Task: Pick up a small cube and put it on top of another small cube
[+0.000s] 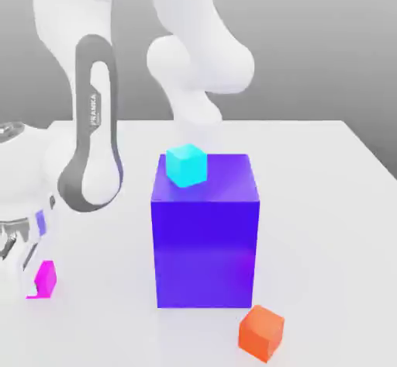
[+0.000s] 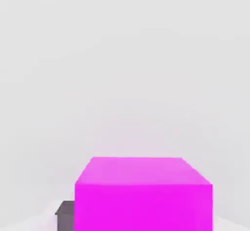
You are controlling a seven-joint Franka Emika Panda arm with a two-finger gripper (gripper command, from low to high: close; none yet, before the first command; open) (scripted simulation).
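- At the exterior view's left, on the near side of the scene, we find the end effector [image 1: 25,280] lowered toward the pale surface [image 1: 326,226], its fingers closed on the magenta cube [image 1: 46,278].
- Partly hidden behind the end effector in the exterior view, the magenta cube sits low, and we cannot tell whether its underside touches the surface.
- In the hand view we note the same cube with its upper face and one side face in sight, both plain and unmarked; a dark finger part [image 2: 66,218] lies directly against its edge.
- Near the middle of the scene we record a large blue-violet block [image 1: 205,249], upright on the surface and much bigger than any of the small cubes.
- On top of that block, toward its left side, we observe the cyan cube [image 1: 186,165], turned so that a corner faces near.
- To the right of the block and nearer than it, we log the orange cube [image 1: 261,333], resting on the surface and also turned at an angle, well apart from the magenta cube.
- Above and behind these items we see the white arm [image 1: 198,47] with its grey-trimmed link [image 1: 97,125] lettered with the maker's name; it extends across the far part of the scene to the left.
- We find the magenta cube apart from both other small cubes, stacked on neither.
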